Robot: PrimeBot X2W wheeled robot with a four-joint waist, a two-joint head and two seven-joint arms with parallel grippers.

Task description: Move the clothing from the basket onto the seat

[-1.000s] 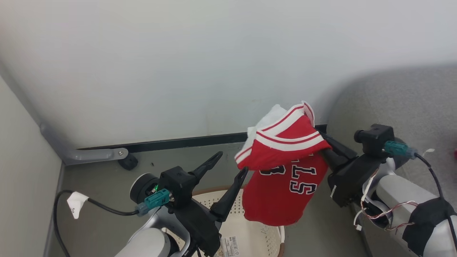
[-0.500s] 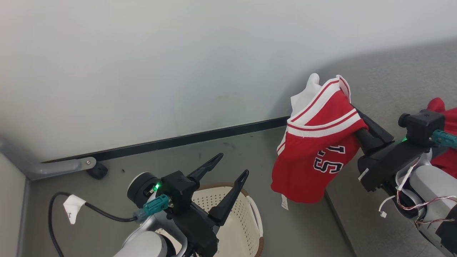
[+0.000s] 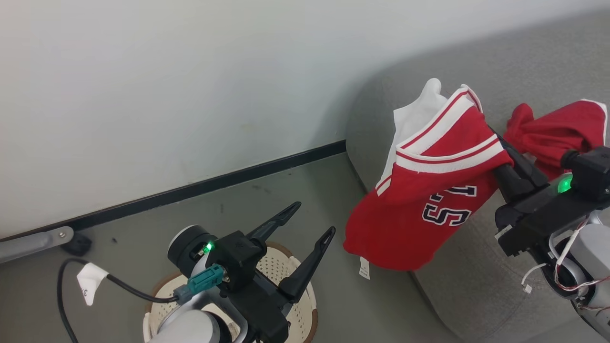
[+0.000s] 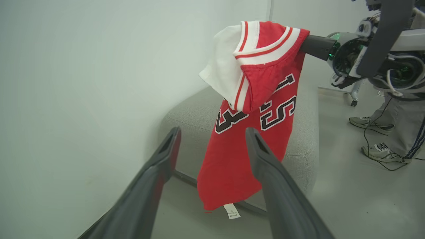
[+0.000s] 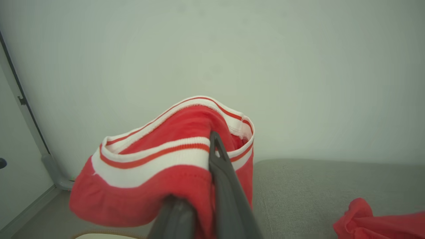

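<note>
Basket (image 3: 279, 264), cream perforated plastic, sits near left under the splayed, empty left gripper (image 3: 312, 218). Red white-trimmed sleeveless jersey (image 3: 429, 209), clenched in the right gripper (image 3: 512, 164), has swung clear of it to the left edge of the grey woven seat (image 3: 476, 286); drop looks due next.

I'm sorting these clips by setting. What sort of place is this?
Probably a lab or test room rather than a home: a bare pale wall meets a smooth grey floor, the one piece of furniture in view is a plain grey seat, and a person's legs stand nearby in the left wrist view.
</note>
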